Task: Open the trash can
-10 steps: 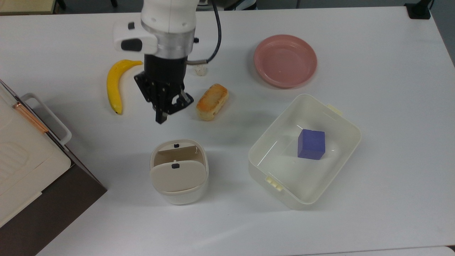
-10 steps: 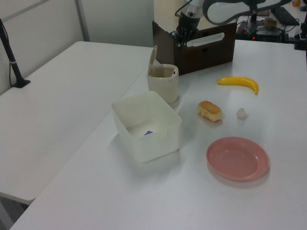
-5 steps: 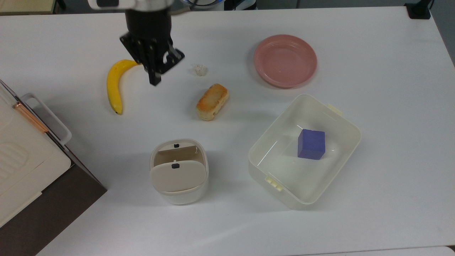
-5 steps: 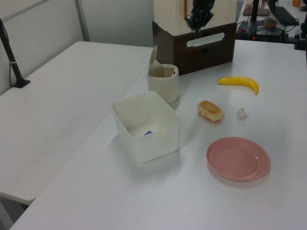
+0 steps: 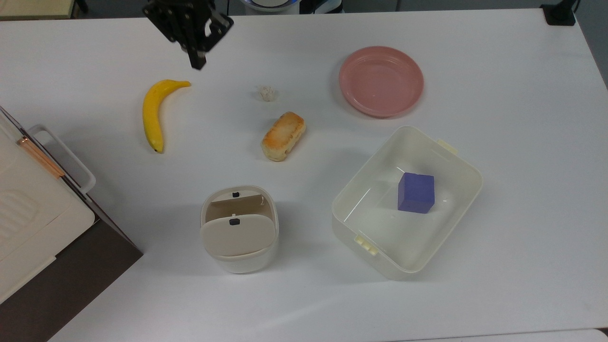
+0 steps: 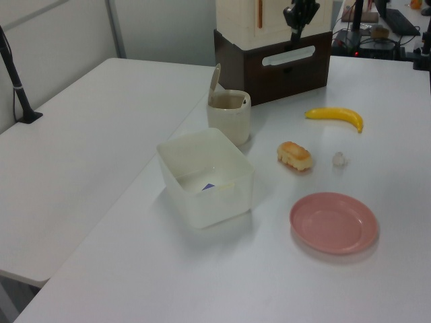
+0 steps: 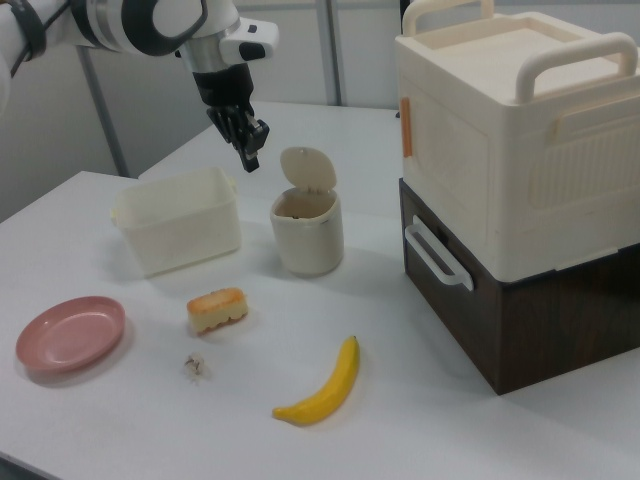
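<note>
Trash can is seen with its beige lid already swung up and standing nearly upright on its hinge, so the opening is exposed and the task is judged essentially done; nothing more appears to be left except clearing the arm away. In the top view the can is placed below the table's centre, toward 7 o'clock, standing upright with its long axis vertical. The hinge side is turned toward 6 o'clock in the top view, and the mouth with a small black button on its rim is faced toward 12 o'clock. In the right view the raised lid is shown leaning slightly back from the mouth.

Outward from the can, a piece of bread is found at about 1 o'clock, a banana at 11 o'clock, and a lidless tub holding a blue block at 3 o'clock. A pink plate is set farther off, at 2 o'clock. A large box with a handle is placed at 9 o'clock.

The gripper is held well apart from the can, high near the table's far edge at 12 o'clock, touching nothing; its fingers appear drawn together, empty.
</note>
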`<action>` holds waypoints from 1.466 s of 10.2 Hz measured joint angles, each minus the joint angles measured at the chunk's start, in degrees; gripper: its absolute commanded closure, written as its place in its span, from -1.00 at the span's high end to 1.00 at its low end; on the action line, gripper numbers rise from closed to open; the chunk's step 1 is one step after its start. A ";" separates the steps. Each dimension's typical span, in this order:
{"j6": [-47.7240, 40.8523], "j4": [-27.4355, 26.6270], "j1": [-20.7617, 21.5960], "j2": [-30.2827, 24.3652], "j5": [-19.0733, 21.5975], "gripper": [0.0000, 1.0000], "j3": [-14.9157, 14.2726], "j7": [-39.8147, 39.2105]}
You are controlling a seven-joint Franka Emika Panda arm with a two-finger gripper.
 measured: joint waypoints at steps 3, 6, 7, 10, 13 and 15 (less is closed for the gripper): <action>-4.20 -0.02 -1.29 -2.63 0.52 -1.00 -0.14 -4.42; -10.14 -0.10 -1.68 -4.27 0.68 -1.00 -0.16 -9.23; -10.90 -0.12 -1.69 -4.54 0.69 -1.00 -0.16 -9.75; -11.37 -0.13 -1.75 -4.91 0.70 -1.00 -0.16 -9.99; -11.37 -0.13 -2.12 -5.44 0.70 0.14 -0.22 -10.00; -11.38 -0.13 -2.13 -5.51 0.70 1.00 -0.28 -10.00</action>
